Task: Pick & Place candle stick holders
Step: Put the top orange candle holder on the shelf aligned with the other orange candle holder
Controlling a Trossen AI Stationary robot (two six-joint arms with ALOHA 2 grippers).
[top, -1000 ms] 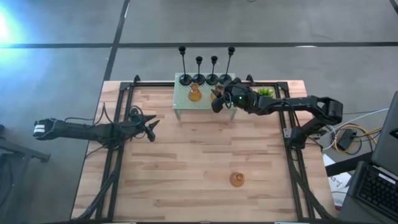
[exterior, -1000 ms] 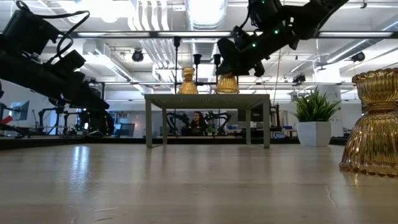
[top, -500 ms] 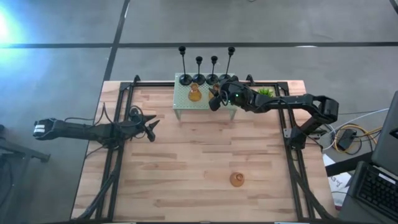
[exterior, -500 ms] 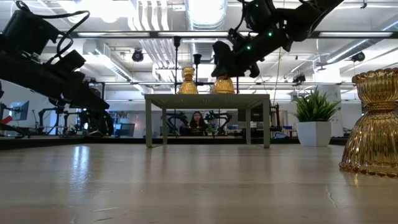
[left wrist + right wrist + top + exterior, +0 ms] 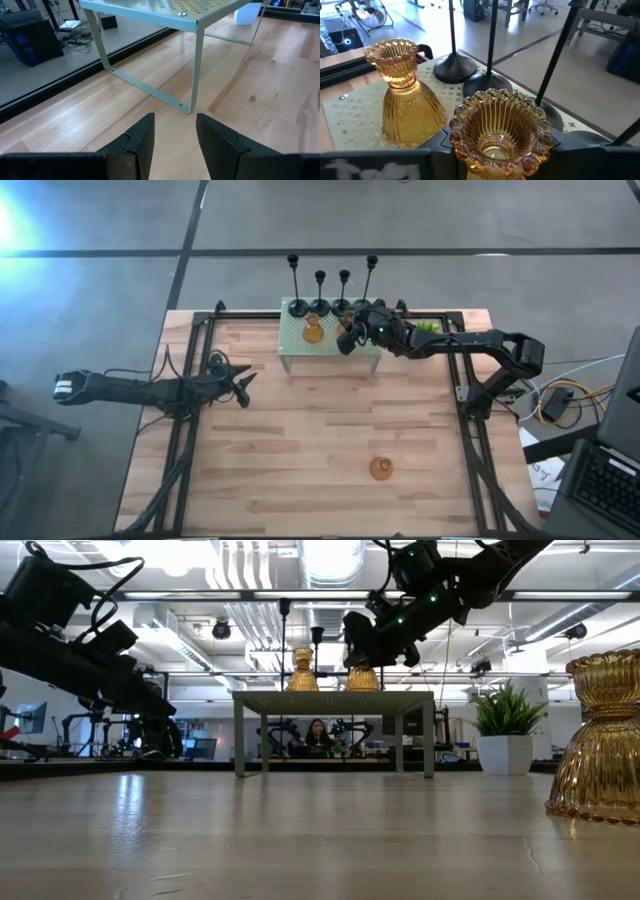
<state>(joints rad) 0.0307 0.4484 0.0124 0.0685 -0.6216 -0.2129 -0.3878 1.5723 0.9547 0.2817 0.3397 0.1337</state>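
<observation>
Several black candle stick holders (image 5: 330, 305) stand in a row on the far side of a pale perforated stand (image 5: 295, 352). One amber glass holder (image 5: 313, 332) stands on that stand by its wide base. My right gripper (image 5: 347, 340) is over the stand beside it, shut on a second amber holder (image 5: 500, 131). A third amber holder (image 5: 380, 468) stands on the table near the front. My left gripper (image 5: 243, 385) waits open at the table's left, its fingers (image 5: 140, 142) holding nothing. My right gripper pinches the amber holder between its two fingers (image 5: 444, 140), just under the beaded rim (image 5: 459, 125) of its cup. The fingers come nearly level from the table's right. The holder is upright, cup up; its base (image 5: 362, 683) is level with the stand's top, resting or not I cannot tell.
A small green plant in a white pot (image 5: 428, 328) stands right of the stand, under my right arm. The thin black stems (image 5: 490, 35) rise just beyond the held holder. Black rails (image 5: 180, 430) run along the table's left and right sides.
My right gripper has edged slightly toward the table's far edge over the stand, carrying the amber holder with it; the holder has stayed upright.
</observation>
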